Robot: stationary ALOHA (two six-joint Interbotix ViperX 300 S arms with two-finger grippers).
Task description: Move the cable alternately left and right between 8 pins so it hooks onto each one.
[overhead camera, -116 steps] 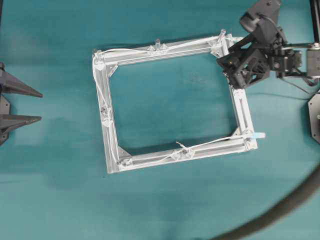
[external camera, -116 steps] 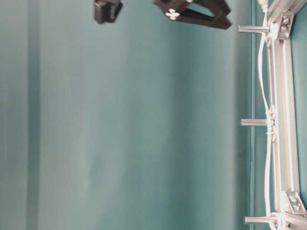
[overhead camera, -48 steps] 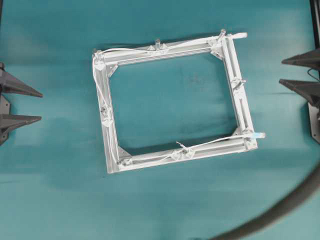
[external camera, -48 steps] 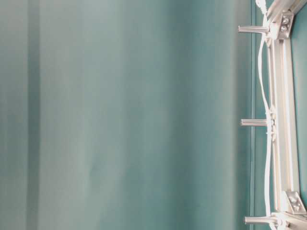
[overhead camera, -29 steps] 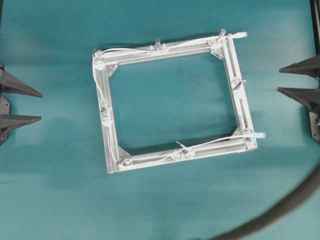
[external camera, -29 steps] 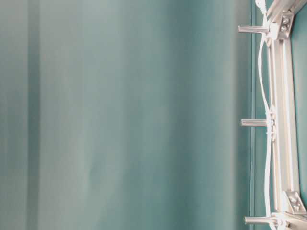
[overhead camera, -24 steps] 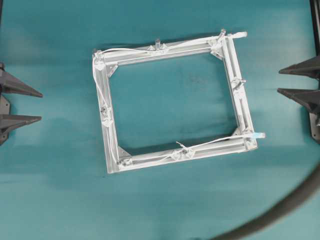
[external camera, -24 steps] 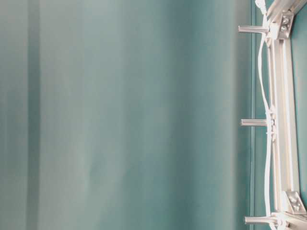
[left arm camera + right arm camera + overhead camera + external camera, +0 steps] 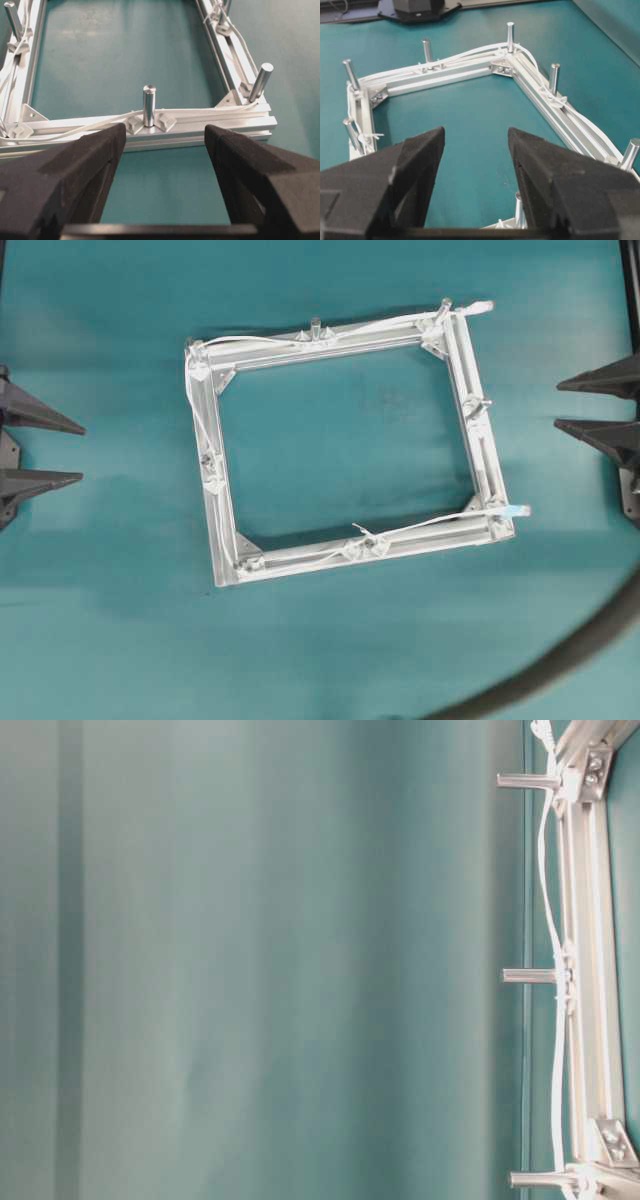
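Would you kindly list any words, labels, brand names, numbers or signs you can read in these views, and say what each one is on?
No readable text in any view.
The aluminium frame, the pins, the white cable, the teal table cover and both grippers' black fingers bear no lettering, numbers or signs.
The dark equipment at the top of the right wrist view shows no legible marking.

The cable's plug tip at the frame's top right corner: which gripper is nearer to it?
Right. The right gripper sits open just right of and slightly below the plug tip. The left gripper waits open beyond the frame's opposite side.
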